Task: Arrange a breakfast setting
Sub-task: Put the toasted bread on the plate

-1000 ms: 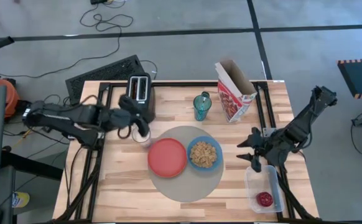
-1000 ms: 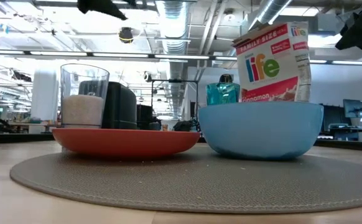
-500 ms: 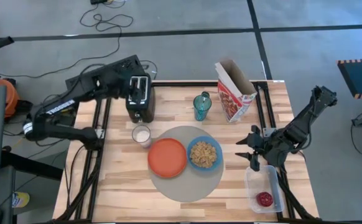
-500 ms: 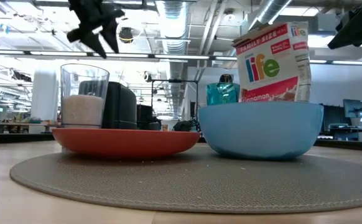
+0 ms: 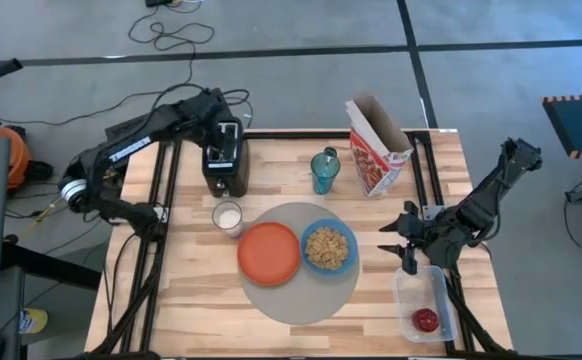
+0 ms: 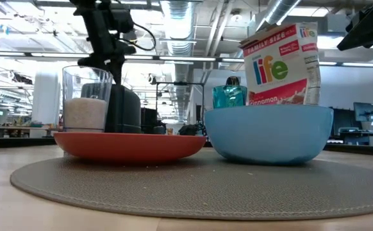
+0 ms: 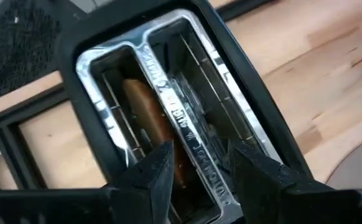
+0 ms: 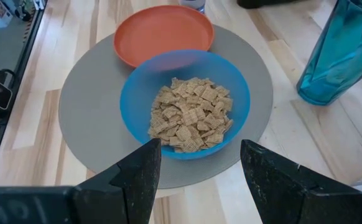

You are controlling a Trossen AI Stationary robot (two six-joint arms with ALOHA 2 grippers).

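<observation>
The left pincer hangs directly above the black two-slot toaster at the far left part of the light wooden worktop; its two dark fingers stand a moderate gap apart, straddling the metal divider between the slots, and grip nothing. A browned toast slice stands inside one slot, below the fingers. The right pincer hovers near the right edge of the worktop, its fingers set well apart and empty, pointing toward the round grey-beige woven mat. On this mat, a flat red-orange plate and a blue bowl filled with square cereal pieces sit side by side, just touching. A small clear glass holding a white fill stands just beside the mat, between the plate and the toaster. A teal translucent tumbler stands upright on the far side of the mat, near an open red-and-white cereal box. A small red fruit lies in a clear plastic container at the near right corner of the worktop.
</observation>
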